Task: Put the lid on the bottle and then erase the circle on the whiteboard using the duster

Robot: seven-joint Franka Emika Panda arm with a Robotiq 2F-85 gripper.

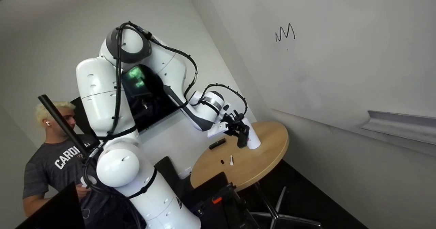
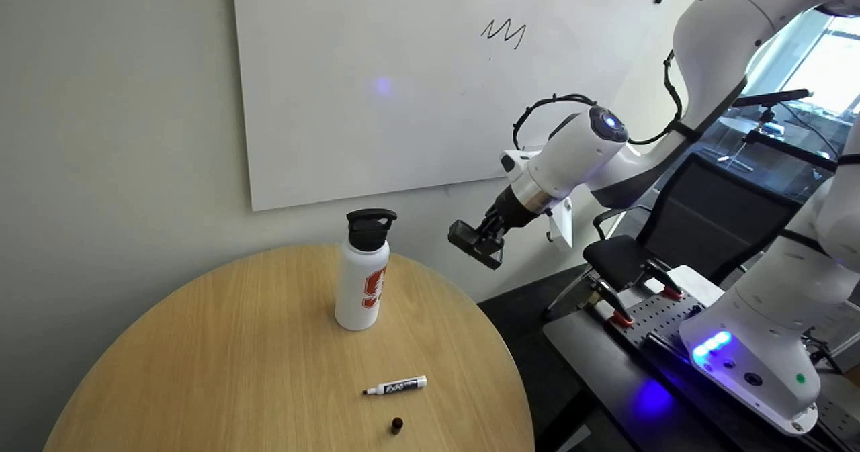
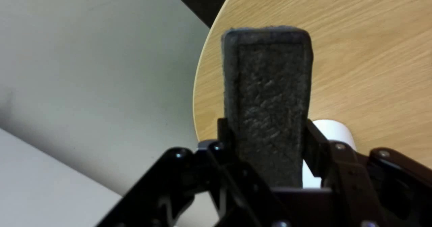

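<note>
In the wrist view, the black two-fingered hand (image 3: 265,137), its near parts blurred, hides the lower end of the dark block-shaped duster (image 3: 270,85). In an exterior view we cannot part the hand from the top of the white, red-printed cylindrical bottle (image 1: 253,140); the wrist view shows us only pieces. Picture edges crop the round pale-wood table (image 2: 235,371) and large whiteboard (image 2: 363,136). A speck (image 2: 490,58) below the black zigzag (image 2: 505,33) is too small to name.

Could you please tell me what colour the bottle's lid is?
The lid is black, best seen in an exterior view.
</note>
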